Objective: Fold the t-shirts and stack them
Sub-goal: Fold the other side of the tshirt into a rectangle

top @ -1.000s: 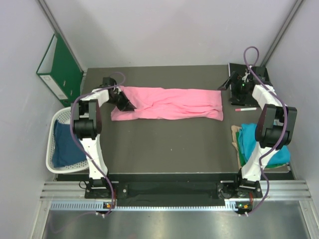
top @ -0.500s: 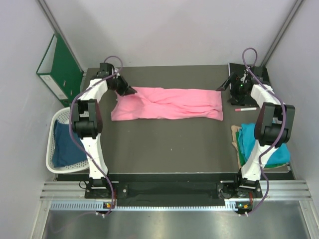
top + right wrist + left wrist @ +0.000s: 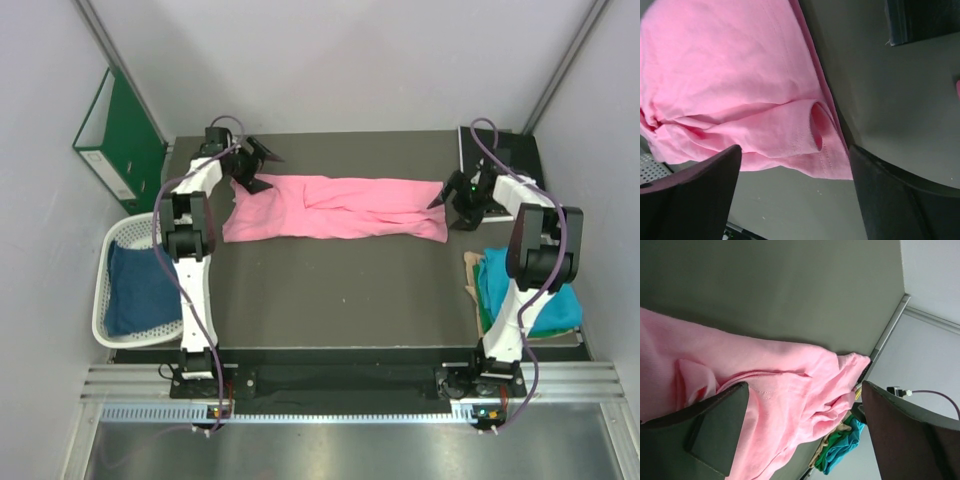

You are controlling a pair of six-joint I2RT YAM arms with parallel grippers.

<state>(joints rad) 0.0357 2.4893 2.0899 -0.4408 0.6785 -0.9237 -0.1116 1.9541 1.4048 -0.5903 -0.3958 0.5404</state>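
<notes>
Broadly, the dark table (image 3: 330, 300) fills the middle of the top view, and the pink t-shirt (image 3: 335, 207) lies stretched across its far half as a long, rumpled band running from about 10 o'clock to 2 o'clock. The near half of the tabletop carries nothing that crosses the arms' reach to the shirt.

Off the table at 10 o'clock, the green ring binder (image 3: 120, 140) leans against the left wall. At 9 o'clock, hanging just past the table's left edge, sits the white lattice basket (image 3: 108, 262). Inside it lies the dark blue t-shirt (image 3: 140, 290), bunched up and filling most of the bottom. At 4 o'clock, on the right edge, the teal t-shirt (image 3: 535, 292) lies in a heap with a tan piece (image 3: 470, 268) showing under its left side (what that piece is cannot be made out). A black object (image 3: 525, 152) occupies the far right corner at 1 o'clock, just past the shirt's right end.

The left gripper (image 3: 262, 170) is at the shirt's left end near 10 o'clock, its fingers spread wide and released, with cloth below them but nothing clamped. The right gripper (image 3: 450, 205) is at the shirt's right end near 2 o'clock, its fingers likewise parted, straddling the folded sleeve edge without pinching it.
</notes>
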